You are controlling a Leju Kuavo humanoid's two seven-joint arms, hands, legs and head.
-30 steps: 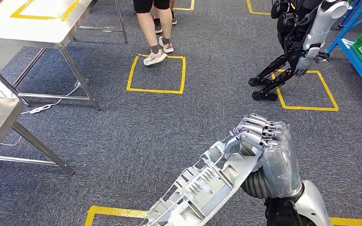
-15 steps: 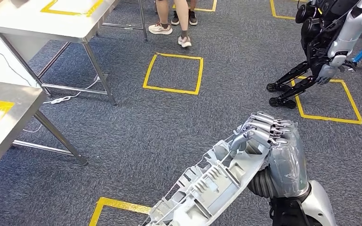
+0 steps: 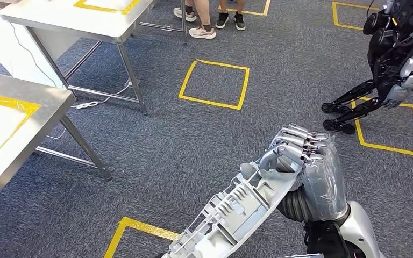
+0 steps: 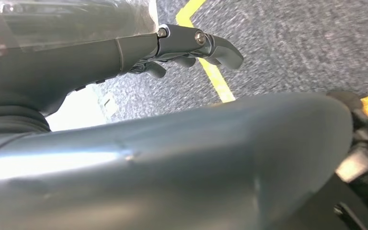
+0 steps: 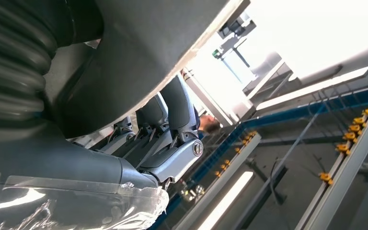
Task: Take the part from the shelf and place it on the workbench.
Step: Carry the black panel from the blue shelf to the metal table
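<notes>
right hand [image 3: 306,161]: fingers curled tight around top end of grey ribbed plastic part [image 3: 236,209] | left hand [image 4: 191,48]: fingers' state unclear | steel workbench [image 3: 11,134]: at left

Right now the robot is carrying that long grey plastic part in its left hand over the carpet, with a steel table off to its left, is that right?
Not quite: the head view shows the right hand gripping the long grey part, not the left. The rest holds: it is over the grey carpet, with a steel table to the robot's left.
</notes>
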